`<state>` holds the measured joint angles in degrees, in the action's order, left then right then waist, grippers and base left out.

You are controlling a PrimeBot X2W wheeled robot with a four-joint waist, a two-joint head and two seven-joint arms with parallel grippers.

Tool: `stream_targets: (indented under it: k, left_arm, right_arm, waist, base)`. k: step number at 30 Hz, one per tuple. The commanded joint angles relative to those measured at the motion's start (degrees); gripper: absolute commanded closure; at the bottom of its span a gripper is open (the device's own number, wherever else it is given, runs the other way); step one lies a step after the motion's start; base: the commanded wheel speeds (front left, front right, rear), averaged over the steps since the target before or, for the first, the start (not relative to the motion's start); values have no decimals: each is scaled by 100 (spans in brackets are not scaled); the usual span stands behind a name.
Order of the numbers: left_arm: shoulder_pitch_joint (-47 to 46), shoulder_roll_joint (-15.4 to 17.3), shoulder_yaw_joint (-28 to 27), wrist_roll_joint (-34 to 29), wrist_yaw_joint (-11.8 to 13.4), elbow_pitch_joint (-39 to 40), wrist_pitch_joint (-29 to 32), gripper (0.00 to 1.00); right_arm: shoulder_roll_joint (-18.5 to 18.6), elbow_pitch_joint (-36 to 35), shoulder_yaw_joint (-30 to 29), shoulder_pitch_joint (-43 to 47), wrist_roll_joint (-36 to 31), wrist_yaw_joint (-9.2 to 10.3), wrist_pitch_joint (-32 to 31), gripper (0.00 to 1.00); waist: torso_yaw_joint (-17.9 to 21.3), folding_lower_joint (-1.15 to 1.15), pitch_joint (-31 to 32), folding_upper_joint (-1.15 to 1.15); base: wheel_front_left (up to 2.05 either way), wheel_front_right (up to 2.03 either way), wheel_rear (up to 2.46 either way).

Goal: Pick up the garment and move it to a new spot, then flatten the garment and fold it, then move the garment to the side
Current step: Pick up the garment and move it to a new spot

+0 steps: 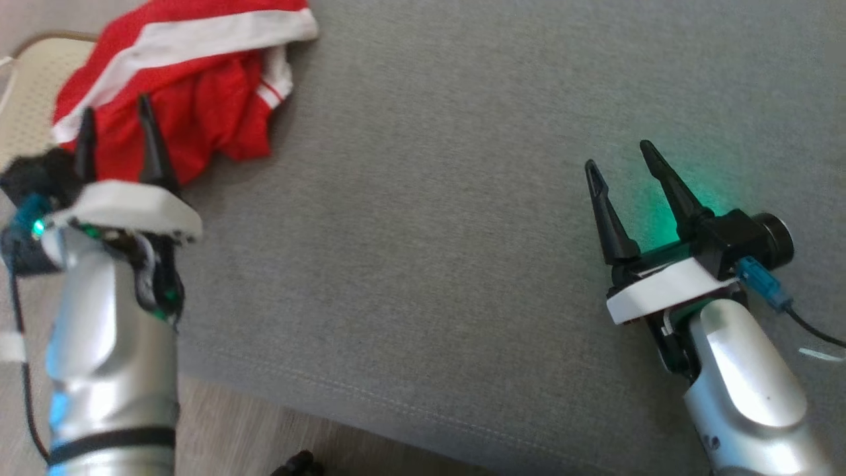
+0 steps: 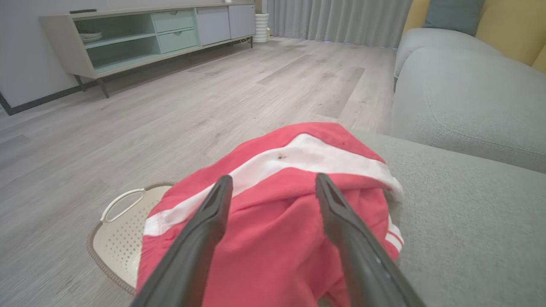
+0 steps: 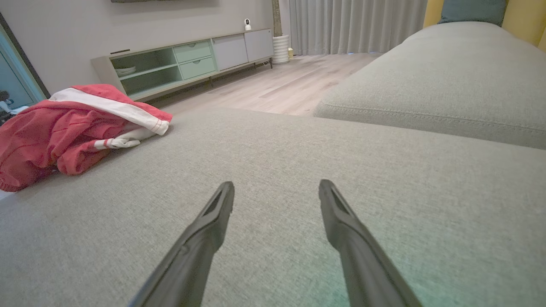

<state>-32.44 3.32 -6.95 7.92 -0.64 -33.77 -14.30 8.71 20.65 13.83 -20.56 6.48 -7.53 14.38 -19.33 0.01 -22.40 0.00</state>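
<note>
In the head view the red garment [image 1: 178,92] with a white band lies crumpled at about 11 o'clock, on the corner of the grey sofa cushion [image 1: 429,231]. Its left part hangs over the cushion edge and covers a cream perforated basket [image 2: 115,243] that stands on the wooden floor [image 2: 170,119]. In the left wrist view we see the handle of the basket and a piece of its dotted bottom at 8 o'clock. The cloth lies over the rest, so we cannot tell how much of it is inside.

Our left gripper [image 1: 114,122] is at 9 o'clock in the head view, its two fingers spread, with the tips over the garment and nothing between them. Whether they touch the cloth we cannot tell. Our right gripper [image 1: 618,158] is at 4 o'clock, fingers spread too, over the cushion and well apart from the garment.

At 11 o'clock in the left wrist view, a low cabinet [image 2: 140,38] has an open shelf with pale dishes [image 2: 90,36] on it.
</note>
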Motion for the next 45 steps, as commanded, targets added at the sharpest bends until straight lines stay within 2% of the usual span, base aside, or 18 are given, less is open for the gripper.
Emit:
stream_targets:
  k: [1,6,16,17,18,19,24,33,40,41,45]
  left_arm:
    - [-238,325,-255,-60,-34,10,-70,0]
    - [-687,504,-326,-145,-58,-473,-70,0]
    - [-1501,799,-326,-273,164,-2057,-70,0]
    - [-1560,828,-331,-264,156,-2145,-70,5]
    - [-1607,853,-326,-262,137,-2209,-70,58]
    - [-1643,871,-323,-260,122,-2253,-70,100]
    - [-1745,918,-254,-315,64,-2046,-70,100]
    - [-1748,694,53,-493,-95,-908,-70,100]
    - [-1666,241,531,-559,-313,-74,-70,100]
    - [-1628,110,713,-511,-363,129,-70,100]
    - [-1515,-26,1190,-263,-434,475,-70,100]
  right_arm:
    - [21,-214,156,-86,22,4,62,0]
    - [47,-230,208,-124,51,4,62,0]
    - [30,-233,227,-178,77,4,62,0]
    - [27,-232,224,-184,80,4,62,0]
    - [22,-228,221,-190,83,4,62,0]
    - [13,-223,215,-193,87,4,62,0]
    - [-67,-194,170,-175,109,4,62,0]
    - [-301,-115,109,-41,214,4,62,0]
    - [-460,-123,75,52,293,4,62,0]
    - [-489,-132,55,69,313,4,62,0]
    - [-530,-138,7,112,342,4,62,0]
  waist:
    - [188,-1,-168,0]
    - [333,-1,-241,0]
    - [593,-1,-317,0]
    - [609,-1,-326,0]
    - [624,-1,-330,0]
    - [639,-1,-327,0]
    - [715,-1,-219,0]
    - [1033,-1,231,0]
    - [1589,-1,535,0]
    - [1777,-1,600,0]
    - [2161,-1,712,0]
  base:
    - [0,0,0]
    - [0,0,0]
    - [0,0,0]
    - [0,0,0]
    - [0,0,0]
    - [0,0,0]
    - [0,0,0]
    - [0,0,0]
    - [0,0,0]
    - [0,0,0]
    - [0,0,0]
